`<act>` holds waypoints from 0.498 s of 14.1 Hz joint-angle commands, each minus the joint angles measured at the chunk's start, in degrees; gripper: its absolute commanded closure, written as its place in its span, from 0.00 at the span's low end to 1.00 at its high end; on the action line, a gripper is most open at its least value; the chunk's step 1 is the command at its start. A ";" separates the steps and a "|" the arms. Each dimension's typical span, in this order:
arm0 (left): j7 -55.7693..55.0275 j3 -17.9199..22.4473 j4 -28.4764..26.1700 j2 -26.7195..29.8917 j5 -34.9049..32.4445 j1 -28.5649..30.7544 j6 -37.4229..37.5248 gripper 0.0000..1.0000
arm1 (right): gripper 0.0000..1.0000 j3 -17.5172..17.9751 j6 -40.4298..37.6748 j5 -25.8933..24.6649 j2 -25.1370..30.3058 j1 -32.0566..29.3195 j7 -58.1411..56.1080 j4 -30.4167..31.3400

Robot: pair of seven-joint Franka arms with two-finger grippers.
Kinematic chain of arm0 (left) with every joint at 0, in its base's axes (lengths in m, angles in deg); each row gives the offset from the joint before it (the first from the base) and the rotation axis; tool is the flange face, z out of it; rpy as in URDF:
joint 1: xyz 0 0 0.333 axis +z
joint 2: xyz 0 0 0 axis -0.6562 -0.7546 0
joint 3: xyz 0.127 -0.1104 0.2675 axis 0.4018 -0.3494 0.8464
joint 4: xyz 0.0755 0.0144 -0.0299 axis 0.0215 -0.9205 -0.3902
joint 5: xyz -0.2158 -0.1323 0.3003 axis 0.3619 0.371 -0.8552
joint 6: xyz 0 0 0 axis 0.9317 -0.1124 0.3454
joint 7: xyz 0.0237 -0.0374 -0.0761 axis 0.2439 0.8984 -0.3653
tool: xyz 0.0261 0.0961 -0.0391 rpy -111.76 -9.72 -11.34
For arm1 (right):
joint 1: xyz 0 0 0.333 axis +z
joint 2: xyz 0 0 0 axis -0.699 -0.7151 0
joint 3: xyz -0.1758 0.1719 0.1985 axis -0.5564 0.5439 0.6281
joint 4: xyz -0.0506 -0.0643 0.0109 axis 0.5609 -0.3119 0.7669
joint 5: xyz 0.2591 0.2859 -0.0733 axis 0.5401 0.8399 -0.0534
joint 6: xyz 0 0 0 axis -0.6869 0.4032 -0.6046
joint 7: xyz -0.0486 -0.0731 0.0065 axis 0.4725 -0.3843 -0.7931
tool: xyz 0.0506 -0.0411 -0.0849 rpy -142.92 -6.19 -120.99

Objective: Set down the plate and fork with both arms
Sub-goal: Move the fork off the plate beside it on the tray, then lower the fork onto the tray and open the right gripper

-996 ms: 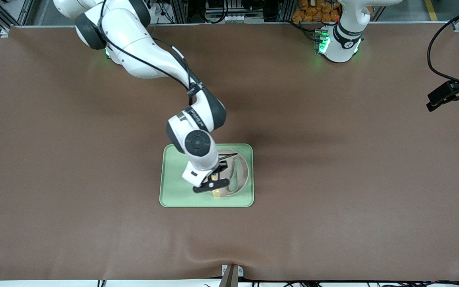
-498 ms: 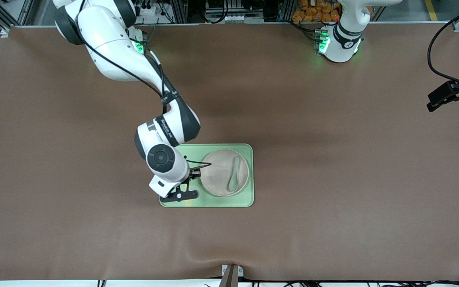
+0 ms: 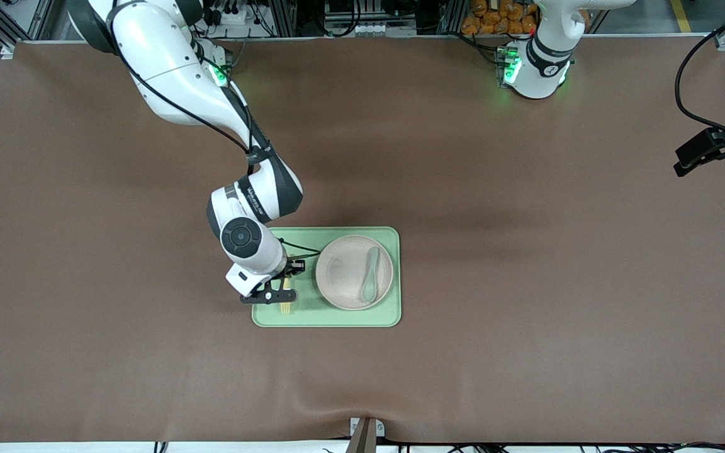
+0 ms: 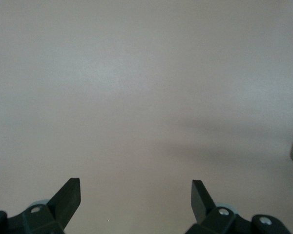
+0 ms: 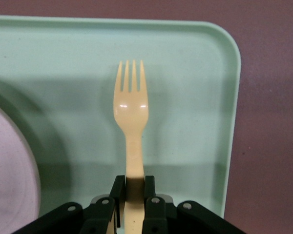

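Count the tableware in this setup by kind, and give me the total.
Tray: 1
Plate: 1
Spoon: 1, lying on the plate
Fork: 1, held in the right gripper over the tray
Total: 4

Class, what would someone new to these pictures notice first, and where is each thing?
The right gripper holds the pale-yellow fork over the green tray, at its end toward the right arm. Beside it on the tray sits the plate with a grey-green spoon in it. The left gripper waits open over bare table.
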 commanded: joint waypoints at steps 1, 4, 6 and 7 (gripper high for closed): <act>0.83 0.25 -1.22 1.08 0.81 -0.14 -0.70 0.00 | 0.85 0.26 1.04 0.75 2.60 0.44 3.04 4.42; 0.83 0.33 -1.30 1.44 0.81 -0.14 -0.35 0.00 | 0.70 0.35 1.48 1.37 2.34 0.45 3.05 4.61; 0.83 0.33 -1.30 1.61 0.81 -0.06 -0.35 0.00 | 0.53 0.35 1.66 1.37 2.34 0.45 3.05 4.61; 0.83 0.33 -1.13 1.61 0.81 -0.06 -0.35 0.00 | 0.37 0.35 1.23 1.98 2.43 0.01 3.22 4.09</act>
